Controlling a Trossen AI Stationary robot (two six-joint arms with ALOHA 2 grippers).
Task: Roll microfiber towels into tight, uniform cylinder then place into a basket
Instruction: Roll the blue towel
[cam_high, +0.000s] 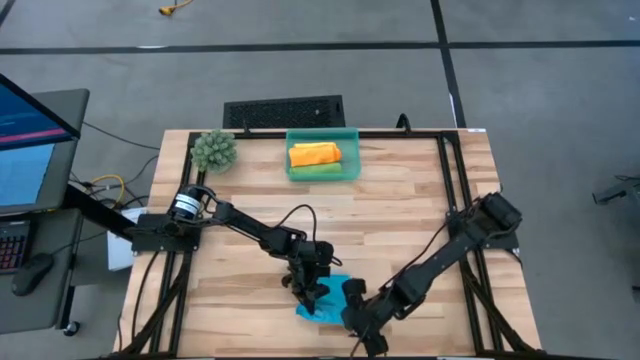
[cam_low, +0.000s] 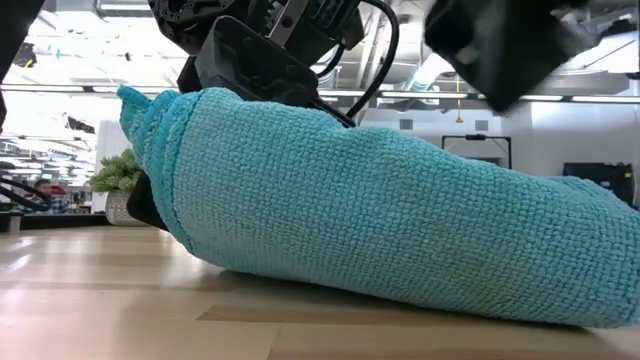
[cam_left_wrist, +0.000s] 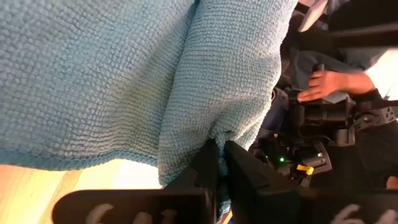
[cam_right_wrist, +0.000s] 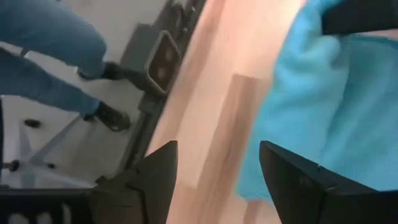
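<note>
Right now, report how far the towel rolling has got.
Done: an orange rolled towel, a yellow one and a green rolled towel lie in the translucent teal plastic basket. In hand: the left end effector pinches the bright blue microfiber towel; the right end effector stands open beside it. Left: finishing and basketing it.

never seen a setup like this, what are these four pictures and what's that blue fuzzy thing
It is a table robot with two dark arms, each ending in a two-finger gripper. One picture looks straight down on the wooden table, one sits at table height, and two come from cameras on the arms' wrists.

The fuzzy thing is a blue towel lying partly rolled at the near edge of the table. The left gripper is shut on a fold of it. The right gripper is open beside it, holding nothing.

At the far side, a teal basket already holds an orange roll, a yellow one and a green roll. Beside it stands a spiky plant ball.
</note>
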